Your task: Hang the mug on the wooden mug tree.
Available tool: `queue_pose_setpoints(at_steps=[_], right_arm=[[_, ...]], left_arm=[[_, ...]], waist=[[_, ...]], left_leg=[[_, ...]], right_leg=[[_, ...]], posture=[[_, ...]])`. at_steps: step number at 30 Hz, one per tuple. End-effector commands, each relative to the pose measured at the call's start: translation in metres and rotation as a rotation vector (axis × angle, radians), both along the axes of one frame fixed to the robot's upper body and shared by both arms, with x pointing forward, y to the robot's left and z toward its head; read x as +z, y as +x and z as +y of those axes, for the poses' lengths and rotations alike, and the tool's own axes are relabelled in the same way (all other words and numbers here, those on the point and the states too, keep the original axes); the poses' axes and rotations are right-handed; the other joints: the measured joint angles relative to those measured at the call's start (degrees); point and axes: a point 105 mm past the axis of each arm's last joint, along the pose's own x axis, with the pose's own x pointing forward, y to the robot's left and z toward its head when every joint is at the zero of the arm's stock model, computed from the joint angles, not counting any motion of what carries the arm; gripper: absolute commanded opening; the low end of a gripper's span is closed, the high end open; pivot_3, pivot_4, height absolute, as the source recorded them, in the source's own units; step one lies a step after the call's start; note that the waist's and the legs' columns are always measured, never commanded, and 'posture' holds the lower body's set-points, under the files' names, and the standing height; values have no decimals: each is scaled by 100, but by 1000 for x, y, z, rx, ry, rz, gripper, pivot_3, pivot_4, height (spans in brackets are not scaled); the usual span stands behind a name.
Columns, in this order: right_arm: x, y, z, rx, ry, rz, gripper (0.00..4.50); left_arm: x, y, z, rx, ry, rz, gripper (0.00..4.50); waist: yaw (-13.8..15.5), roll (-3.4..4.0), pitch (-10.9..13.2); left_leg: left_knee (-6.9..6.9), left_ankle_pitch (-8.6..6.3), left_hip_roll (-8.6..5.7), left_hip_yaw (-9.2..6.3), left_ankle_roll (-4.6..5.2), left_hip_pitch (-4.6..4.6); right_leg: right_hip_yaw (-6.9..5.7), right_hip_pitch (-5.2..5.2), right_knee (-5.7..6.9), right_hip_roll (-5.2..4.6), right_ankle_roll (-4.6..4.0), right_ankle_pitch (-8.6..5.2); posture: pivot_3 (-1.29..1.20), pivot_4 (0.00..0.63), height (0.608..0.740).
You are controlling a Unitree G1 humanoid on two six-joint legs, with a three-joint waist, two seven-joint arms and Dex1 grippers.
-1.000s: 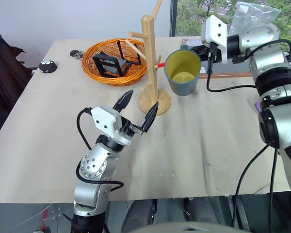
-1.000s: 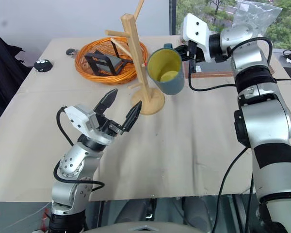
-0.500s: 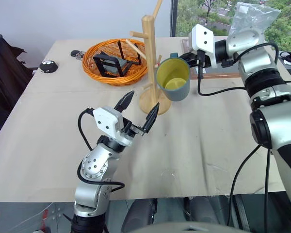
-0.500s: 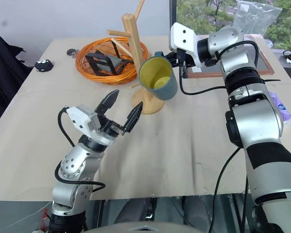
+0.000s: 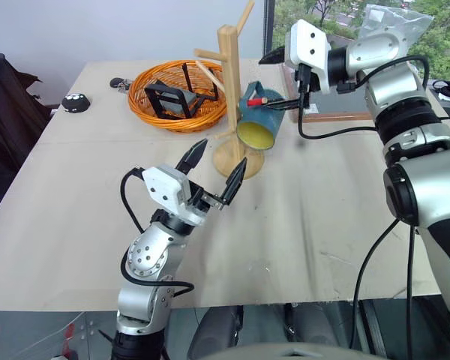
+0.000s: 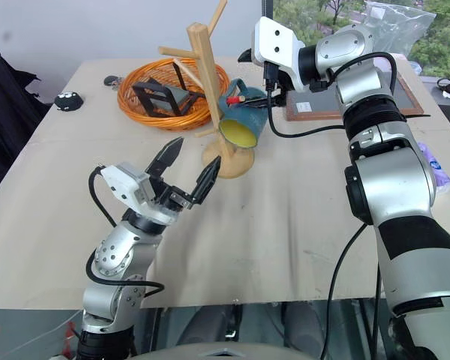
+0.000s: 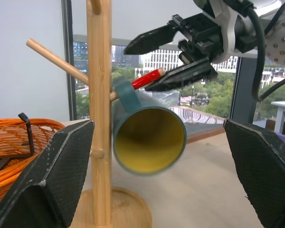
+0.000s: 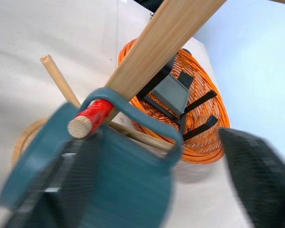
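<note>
The teal mug [image 5: 257, 125] with its yellow inside hangs tilted, mouth toward me and downward, on the wooden mug tree [image 5: 230, 78]. Its loop handle [image 8: 133, 110] sits over the red-tipped peg [image 7: 147, 78]. My right gripper [image 5: 274, 81] is open just behind the mug, one finger above the peg and one beside it, holding nothing. In front of the tree's round base [image 5: 240, 160], my left gripper [image 5: 220, 154] hovers above the table, open and empty.
An orange wicker basket [image 5: 140, 79] holding black items stands left of the tree. A small black object [image 5: 74, 102] lies near the table's far left edge. A wood-framed board [image 5: 341, 115] and a plastic bag [image 5: 390, 22] are at the back right.
My right gripper carried the mug left to the tree, slipped its handle over the red-tipped peg and opened. The mug now hangs tipped over. The left arm stayed still.
</note>
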Motion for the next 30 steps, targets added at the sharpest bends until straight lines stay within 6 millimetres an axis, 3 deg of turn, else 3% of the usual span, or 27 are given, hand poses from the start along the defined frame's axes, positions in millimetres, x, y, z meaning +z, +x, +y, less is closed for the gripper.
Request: queue_pose_setpoints(at_steps=[1, 6, 10, 13, 14, 19, 21, 24, 27, 30], right_arm=[[33, -1, -14, -41, 112, -68, 4480], [26, 3, -57, -126, 207, 29, 4480], [-15, -14, -93, -140, 284, 244, 4480], [-56, -35, -107, -198, 368, 345, 4480], [-78, -45, -110, -238, 394, 376, 4480], [-180, -111, -114, -444, 558, 530, 4480], [-204, -134, -114, -518, 613, 560, 4480], [-218, -154, -113, -566, 644, 562, 4480], [-230, -163, -118, -622, 636, 563, 4480], [-238, -168, -124, -666, 631, 536, 4480]], left_arm=[[7, -4, -1, -10, -5, -38, 4500], [1, -3, 2, -11, 27, 0, 4500], [-23, -7, 5, -29, 107, 112, 4500], [-48, -12, 10, -30, 192, 230, 4500], [-56, -15, 13, -31, 224, 263, 4500], [-97, -32, 25, -28, 347, 428, 4500], [-109, -39, 30, -36, 375, 474, 4500], [-115, -44, 35, -42, 387, 506, 4500], [-119, -46, 39, -52, 386, 531, 4500], [-120, -49, 41, -70, 393, 547, 4500]], waist=[[5, 0, 0], [31, -2, -1], [39, -12, -9], [35, -10, -9], [32, -6, -6], [51, -1, -24], [37, 4, -22], [10, 2, -17], [15, -15, -25], [23, -25, -32]], left_leg=[[0, 0, 0, 0, 0, 0], [6, 0, -2, -2, 1, 0], [7, -1, -1, -5, 2, 0], [3, -1, 1, -7, 3, 0], [2, -1, 2, -10, 3, 1], [-1, -1, -2, 2, 3, 2], [0, -10, 5, -5, 17, 17], [2, -18, 0, 12, 32, 51], [8, -20, 5, 15, 33, 129], [8, -20, 9, 6, 34, 138]], right_leg=[[0, 0, 1, 0, 0, 0], [-2, 5, 1, -2, 0, 0], [-4, 10, -1, -3, 0, 0], [-3, 13, -2, -8, -1, -1], [-6, 14, -3, -9, -1, -1], [8, 0, 18, -11, 0, -1], [2, 16, 13, -4, -1, -2], [18, 44, 15, -8, 1, -2], [11, 124, 6, -8, 3, -34], [-1, 135, 3, -3, 4, -36]], posture=[[0, 150, 740], [0, 150, 740], [0, 150, 740], [0, 150, 740], [0, 150, 740], [0, 150, 740], [0, 150, 740], [0, 150, 740], [0, 150, 740], [0, 150, 740]])
